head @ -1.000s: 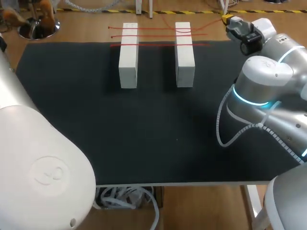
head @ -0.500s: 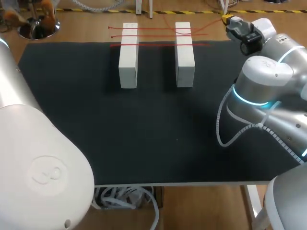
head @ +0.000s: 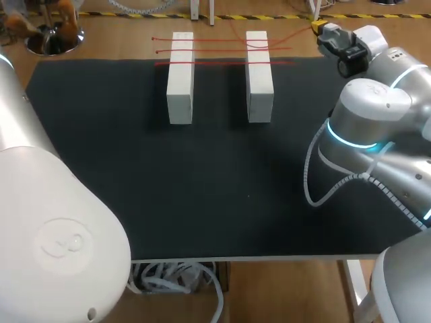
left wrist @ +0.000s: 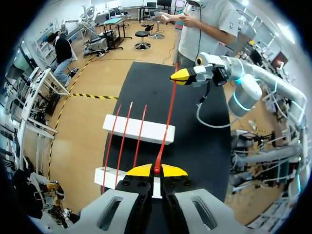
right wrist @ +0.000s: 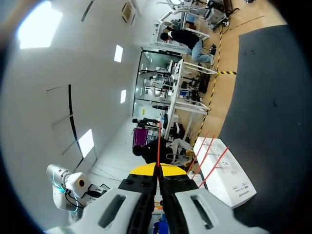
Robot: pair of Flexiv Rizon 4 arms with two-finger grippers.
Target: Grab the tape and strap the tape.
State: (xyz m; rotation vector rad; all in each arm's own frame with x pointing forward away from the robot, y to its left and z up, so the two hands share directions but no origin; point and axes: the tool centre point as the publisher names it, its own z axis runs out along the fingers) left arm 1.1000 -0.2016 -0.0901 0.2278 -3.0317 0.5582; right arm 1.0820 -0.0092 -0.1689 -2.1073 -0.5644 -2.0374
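Observation:
A thin red strap (left wrist: 168, 114) hangs slack between my two grippers. In the left wrist view my left gripper (left wrist: 156, 169) is shut on its near end. Its far end is pinched in the yellow tips of my right gripper (left wrist: 183, 76), which hangs over the mat's far right corner (head: 322, 29). In the right wrist view the right gripper (right wrist: 158, 168) is shut on the strap (right wrist: 159, 144), which runs straight ahead. Three more red straps (left wrist: 124, 136) lie across two white blocks (head: 180, 77) (head: 259, 75). The head view does not show the left gripper.
A black mat (head: 202, 175) covers the table. The two white blocks stand side by side near its far edge, with a gap between them. My left arm's bulky housing (head: 47, 222) fills the near left corner, and my right arm (head: 370, 128) stands at the right side.
The left arm's housing has shifted slightly at the near left. Blocks, straps and the right arm stay where they were.

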